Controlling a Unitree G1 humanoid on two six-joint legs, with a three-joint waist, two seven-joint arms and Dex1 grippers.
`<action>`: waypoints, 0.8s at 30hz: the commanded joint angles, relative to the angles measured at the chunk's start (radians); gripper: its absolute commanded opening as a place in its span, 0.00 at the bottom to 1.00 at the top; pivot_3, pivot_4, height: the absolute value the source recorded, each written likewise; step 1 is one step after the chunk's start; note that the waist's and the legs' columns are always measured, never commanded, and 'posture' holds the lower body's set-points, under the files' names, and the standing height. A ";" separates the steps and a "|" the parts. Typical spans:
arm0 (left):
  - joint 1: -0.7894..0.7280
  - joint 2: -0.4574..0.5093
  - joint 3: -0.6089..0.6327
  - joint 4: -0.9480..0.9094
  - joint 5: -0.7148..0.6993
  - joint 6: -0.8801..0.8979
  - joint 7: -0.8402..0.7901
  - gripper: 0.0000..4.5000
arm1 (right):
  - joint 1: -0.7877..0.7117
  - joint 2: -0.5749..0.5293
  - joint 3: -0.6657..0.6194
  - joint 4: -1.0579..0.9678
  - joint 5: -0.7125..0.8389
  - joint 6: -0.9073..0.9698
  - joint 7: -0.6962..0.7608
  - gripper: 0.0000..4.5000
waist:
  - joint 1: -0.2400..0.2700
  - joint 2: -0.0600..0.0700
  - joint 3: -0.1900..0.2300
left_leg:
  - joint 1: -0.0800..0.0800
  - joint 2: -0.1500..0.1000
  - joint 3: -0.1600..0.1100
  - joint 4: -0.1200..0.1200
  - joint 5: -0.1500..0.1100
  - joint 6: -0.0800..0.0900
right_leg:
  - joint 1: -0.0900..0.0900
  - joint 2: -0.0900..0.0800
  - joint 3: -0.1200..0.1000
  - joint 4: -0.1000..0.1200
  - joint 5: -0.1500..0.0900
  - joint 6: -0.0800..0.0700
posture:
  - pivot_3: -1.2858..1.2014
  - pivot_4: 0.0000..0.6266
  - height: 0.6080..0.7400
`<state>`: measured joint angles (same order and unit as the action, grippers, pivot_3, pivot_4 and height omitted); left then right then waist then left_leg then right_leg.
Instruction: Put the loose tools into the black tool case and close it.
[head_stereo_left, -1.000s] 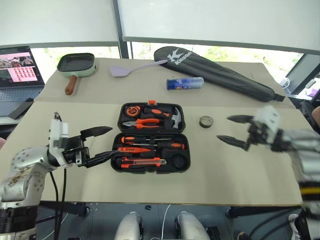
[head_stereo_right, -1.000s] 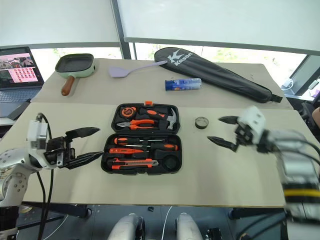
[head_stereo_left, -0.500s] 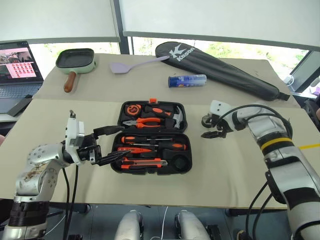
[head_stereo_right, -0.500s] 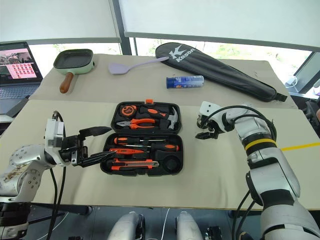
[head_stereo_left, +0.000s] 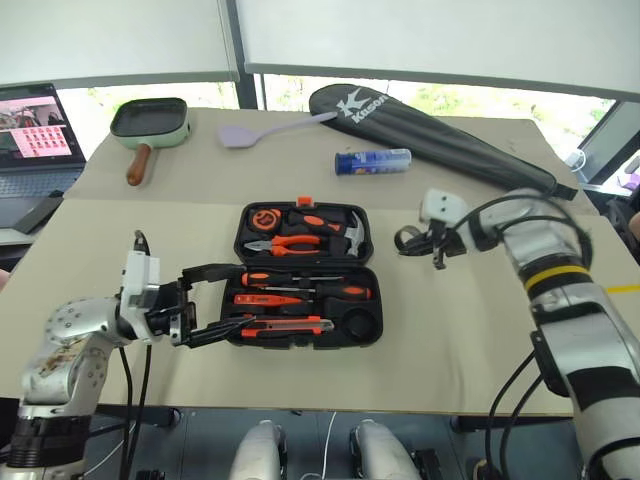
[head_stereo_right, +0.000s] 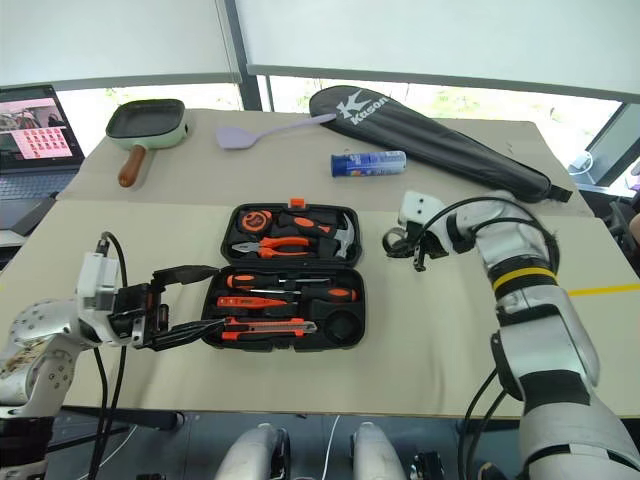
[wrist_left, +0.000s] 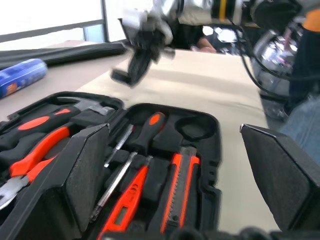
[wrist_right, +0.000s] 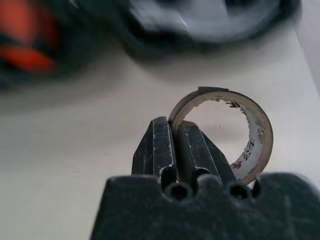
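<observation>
The black tool case (head_stereo_left: 236, 262) lies open at the table's middle. Its slots hold screwdrivers (head_stereo_left: 312, 279), an orange tester (head_stereo_left: 268, 298) and a utility knife (head_stereo_left: 286, 325); a round slot (head_stereo_left: 362, 323) is bare. My right gripper (head_stereo_left: 414, 243) is shut on the wall of the small dark tape roll (wrist_right: 250, 142), holding it just right of the case's lid half. In the right wrist view both fingers (wrist_right: 159, 145) pinch the roll's rim. My left gripper (head_stereo_left: 240, 298) stands open at the case's left edge, with nothing between its pads (wrist_left: 87, 170).
Along the back lie a long black racket bag (head_stereo_left: 440, 135), a blue cylinder (head_stereo_left: 372, 161), a lilac spatula (head_stereo_left: 262, 133) and a green pan (head_stereo_left: 148, 122). A laptop (head_stereo_left: 35, 140) sits at the far left. Bare table lies right of the case.
My right gripper swung left to the tape roll, shut on it and raised it a little toward the case. My left gripper edged slightly toward the case, still open.
</observation>
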<state>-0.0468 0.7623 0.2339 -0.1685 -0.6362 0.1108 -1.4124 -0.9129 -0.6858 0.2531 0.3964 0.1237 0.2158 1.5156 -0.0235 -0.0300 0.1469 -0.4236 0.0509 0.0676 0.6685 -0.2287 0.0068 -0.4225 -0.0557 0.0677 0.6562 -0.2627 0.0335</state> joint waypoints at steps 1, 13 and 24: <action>0.030 0.016 -0.006 -0.002 0.031 -0.074 -0.060 1.00 | 0.096 -0.035 0.020 -0.388 0.142 0.266 0.050 0.01 | 0.003 0.000 0.000 | 0.001 0.000 0.000 0.000 0.000 0.000 | 0.000 0.000 0.000 0.000 0.000 0.000 | 0.52 0.24 1.00; 0.092 0.010 -0.042 -0.046 0.053 -0.097 -0.049 1.00 | 0.252 -0.103 0.220 -0.660 0.034 0.523 -0.148 0.01 | 0.012 -0.001 0.000 | -0.001 -0.001 0.004 0.009 0.000 0.000 | 0.001 -0.001 -0.001 0.005 -0.001 0.000 | 0.52 0.24 1.00; 0.058 0.020 -0.030 -0.018 0.047 -0.085 -0.032 1.00 | 0.207 -0.083 0.280 -0.608 0.021 0.554 -0.156 0.18 | 0.017 -0.001 0.000 | -0.001 -0.002 0.004 0.010 0.000 0.000 | 0.001 -0.001 -0.001 0.005 -0.001 0.000 | 0.52 0.24 1.00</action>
<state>0.0181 0.7788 0.1858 -0.1804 -0.5740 0.0240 -1.4568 -0.6973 -0.7648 0.5314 -0.2074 0.1395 0.7459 1.3457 -0.0068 -0.0312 0.1470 -0.4243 0.0493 0.0716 0.6780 -0.2286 0.0067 -0.4212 -0.0566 0.0664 0.6610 -0.2634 0.0338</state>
